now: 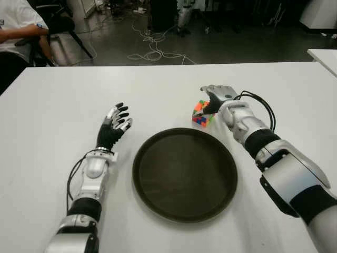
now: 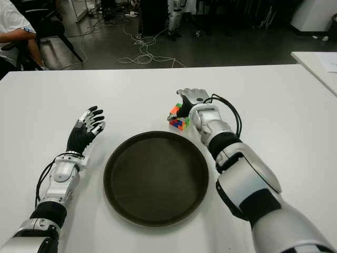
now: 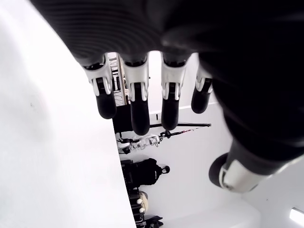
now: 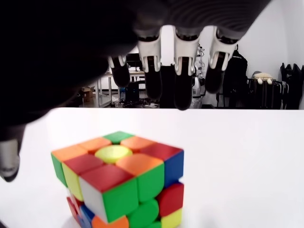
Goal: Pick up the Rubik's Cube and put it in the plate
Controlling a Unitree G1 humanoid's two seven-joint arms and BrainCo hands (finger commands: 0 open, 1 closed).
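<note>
White surface (image 1: 63, 105); my right hand (image 1: 216, 97) hovers open over the Rubik's Cube (image 1: 201, 113). Off-centre closure may knock it away from the plate (image 1: 184, 174). Left hand (image 1: 113, 126) idle, open.

The worktop (image 1: 63, 105) is smooth, matt white. The plate (image 1: 184, 174) looks dark and matt with a faint sheen. The Rubik's Cube (image 4: 121, 178) is glossy coloured plastic. Each robot hand (image 2: 190, 98) shows silvery shell and black rubbery fingertips (image 3: 107, 105).

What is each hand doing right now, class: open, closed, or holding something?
Left hand: open, holding nothing, left of the dark round plate.
Right hand: open above the multicoloured Rubik's Cube, not grasping it.
</note>
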